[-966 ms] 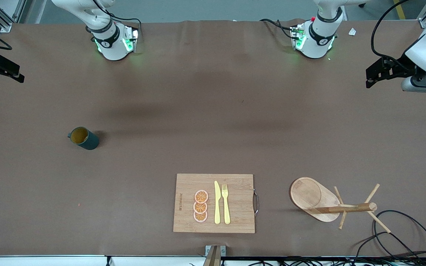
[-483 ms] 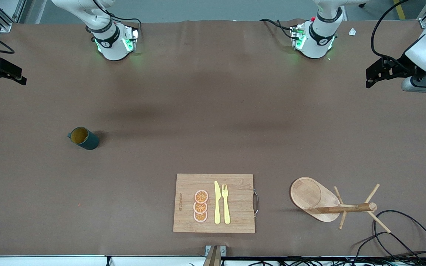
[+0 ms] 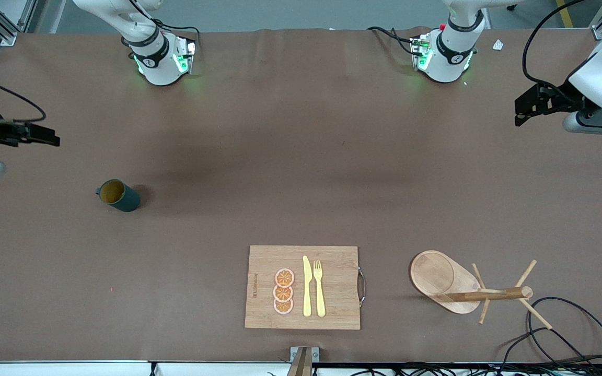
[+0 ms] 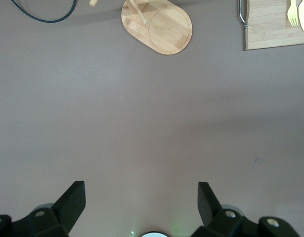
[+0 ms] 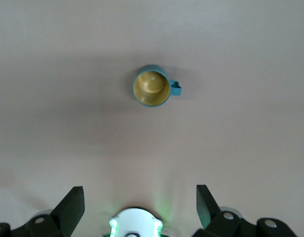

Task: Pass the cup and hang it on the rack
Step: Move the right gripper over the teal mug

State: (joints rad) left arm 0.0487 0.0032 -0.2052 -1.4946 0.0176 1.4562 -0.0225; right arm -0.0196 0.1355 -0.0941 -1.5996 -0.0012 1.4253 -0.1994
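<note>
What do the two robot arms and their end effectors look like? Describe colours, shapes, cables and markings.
Both arms are glossy white with black joint bands and green lights glowing at their bases. The left end effector and the right end effector are black with two blocky angular fingers. Black cables loop alongside each wrist.

One cup [image 3: 118, 195] stands on the counter [image 3: 301, 172]. There is one rack [image 3: 468, 288], with four thin pegs showing on its post. One cutting board [image 3: 332, 261] carries three orange slices [image 3: 284, 291], one yellow knife [image 3: 307, 286] and one yellow fork [image 3: 319, 287]. Two arms are in view, each with one pincer: the left pincer [image 3: 521, 108] and the right pincer [image 3: 45, 140]. One black cable [image 3: 572, 326] loops by the rack.
</note>
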